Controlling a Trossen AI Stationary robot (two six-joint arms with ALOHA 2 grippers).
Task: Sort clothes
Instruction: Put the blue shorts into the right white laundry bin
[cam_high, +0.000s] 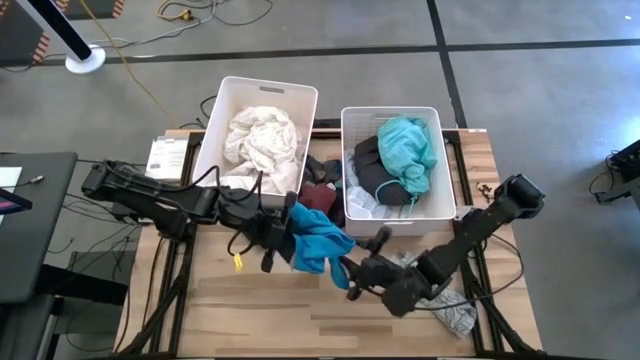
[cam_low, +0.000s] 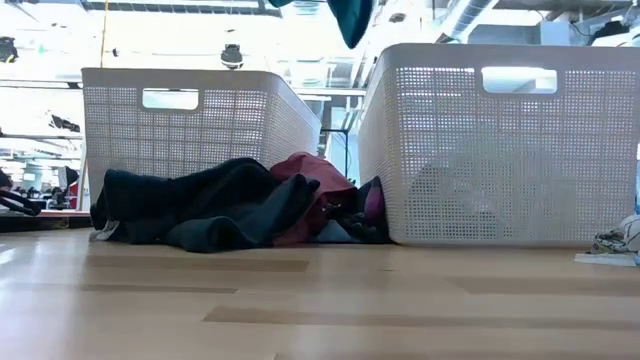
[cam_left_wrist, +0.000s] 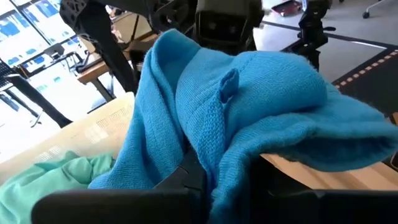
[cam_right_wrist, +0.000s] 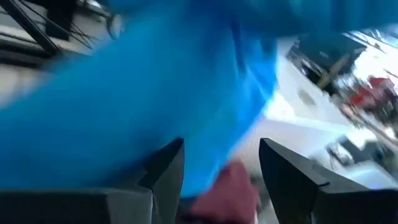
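Observation:
A bright blue knit garment (cam_high: 318, 240) hangs above the table's middle, with my left gripper (cam_high: 285, 228) shut on it; its lower tip (cam_low: 350, 20) shows at the top of the low view. My right gripper (cam_right_wrist: 221, 155) is open right at the garment's near, lower side (cam_high: 340, 262). A white bin (cam_high: 225, 110) holds white clothes (cam_high: 262, 140). A second white bin (cam_high: 350, 125) holds teal (cam_high: 408, 150) and black ones. Dark and maroon clothes (cam_low: 240, 205) lie heaped on the table between the bins. My left gripper holds the blue garment by a bunched upper part (cam_left_wrist: 205, 155), and the cloth drapes over the fingers and hides them. It comes in nearly level from the table's left. The garment is lifted clear of the table and hangs slack in folds. My right gripper has blue cloth (cam_right_wrist: 155, 106) in front of its fingers; I cannot tell whether it touches it.
A white patterned garment (cam_high: 455, 315) lies on the table under my right arm, near the right front corner. A small yellow tag (cam_high: 238, 262) hangs below my left arm. A white box (cam_high: 165, 157) sits at the far left. Bare wood (cam_high: 270, 320) shows along the near edge.

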